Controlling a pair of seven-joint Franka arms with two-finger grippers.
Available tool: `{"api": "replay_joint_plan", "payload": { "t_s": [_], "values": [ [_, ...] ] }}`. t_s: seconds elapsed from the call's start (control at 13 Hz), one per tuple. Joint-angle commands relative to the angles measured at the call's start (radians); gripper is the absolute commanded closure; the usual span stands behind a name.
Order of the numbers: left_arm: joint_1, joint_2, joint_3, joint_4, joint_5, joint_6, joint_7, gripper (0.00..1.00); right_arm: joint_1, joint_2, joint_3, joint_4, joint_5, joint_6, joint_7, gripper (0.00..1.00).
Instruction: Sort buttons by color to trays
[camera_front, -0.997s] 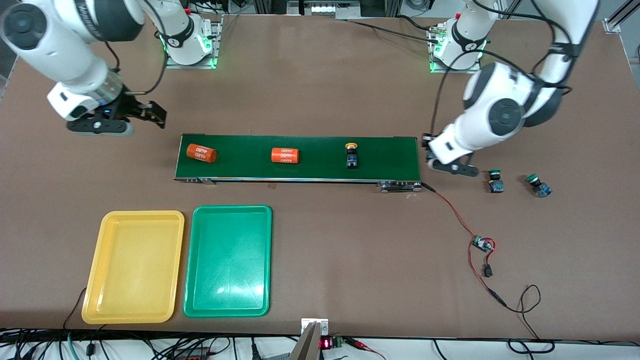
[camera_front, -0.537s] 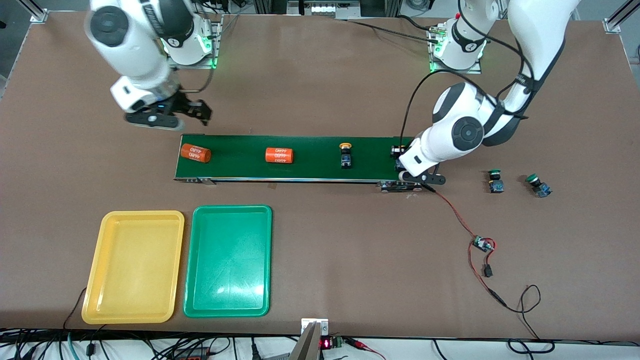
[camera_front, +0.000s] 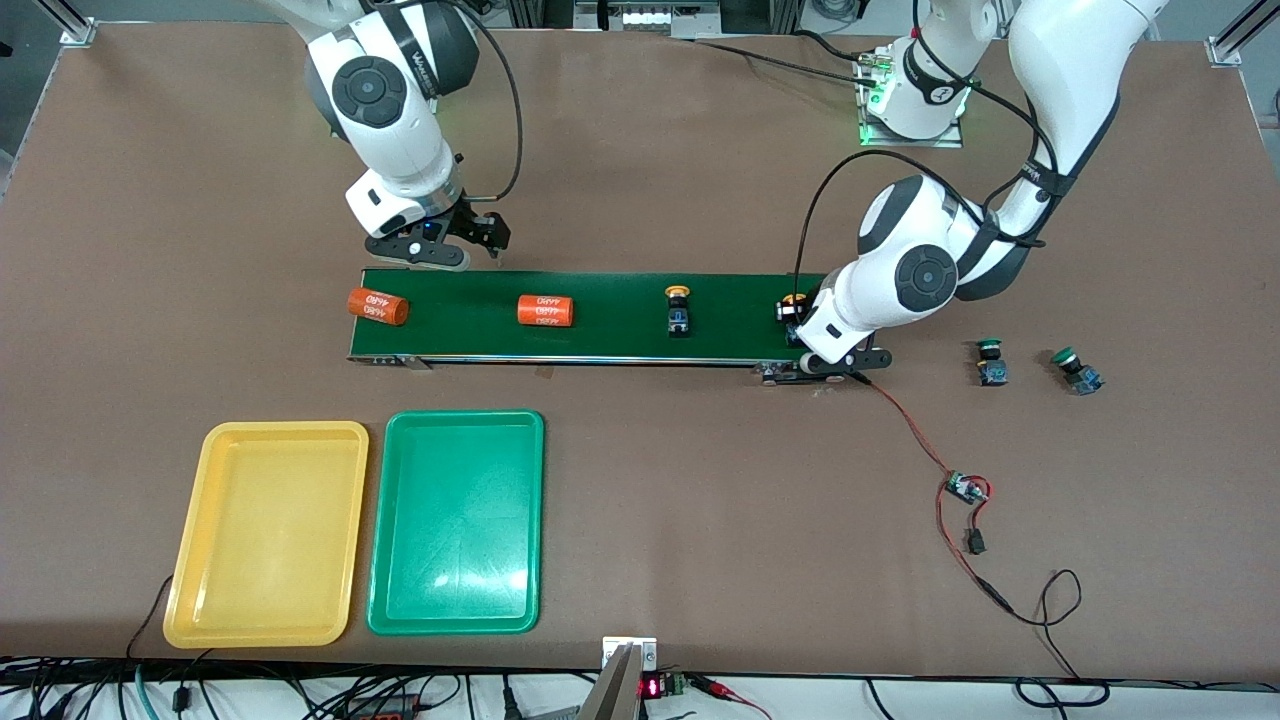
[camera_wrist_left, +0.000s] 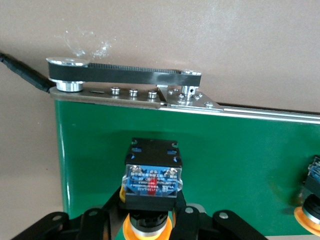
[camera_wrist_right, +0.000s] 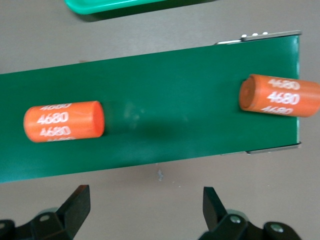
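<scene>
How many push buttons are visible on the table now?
4. Two yellow-capped ones are on the belt: one mid-belt, one in the left hand at the belt's end. Two green ones sit on the table off that end.

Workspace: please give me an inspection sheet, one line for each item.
Surface: brown table, a green conveyor belt across it.
Job's things: yellow tray and green tray side by side, nothing in them; one yellow button on the belt; two green buttons on the table.
Clutter: two orange cylinders on the belt.
Grippers: left hand shut on a second yellow button over the belt's end; right hand open.
Cables: red-black wire with small board.
Surroundings: arm mounts at the far edge; metal post, wires and electronics along the near edge.
</scene>
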Motion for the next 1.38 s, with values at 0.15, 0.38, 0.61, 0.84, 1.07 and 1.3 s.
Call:
{"api": "replay_joint_plan", "payload": {
  "t_s": [0.15, 0.38, 0.61, 0.84, 1.07, 1.3],
  "values": [
    [-0.028, -0.001, 0.015, -0.002, 0.004, -0.016, -0.015, 0.0, 0.037, 0.062, -0.01, 0.031, 0.002, 0.063, 0.018, 0.0],
    [-0.019, -0.078, 0.015, 0.004, 0.002, -0.021, -0.017, 0.0, 0.032, 0.112, -0.01, 0.042, 0.002, 0.148, 0.018, 0.0],
    [0.091, -0.184, 0.047, 0.007, 0.004, -0.094, -0.011, 0.0, 0.035, 0.167, -0.01, 0.083, 0.018, 0.188, 0.022, 0.0],
    [0.226, -0.166, 0.084, 0.003, 0.025, -0.121, 0.081, 0.0, 0.066, 0.21, -0.01, 0.11, 0.016, 0.198, 0.05, 0.0],
    [0.345, -0.092, 0.114, 0.001, 0.111, -0.119, 0.251, 0.0, 0.078, 0.224, -0.01, 0.114, 0.016, 0.192, 0.05, 0.0],
    [0.369, -0.045, 0.168, 0.001, 0.211, -0.11, 0.408, 0.0, 0.098, 0.23, -0.012, 0.116, 0.013, 0.198, 0.085, 0.0]
  ]
}}
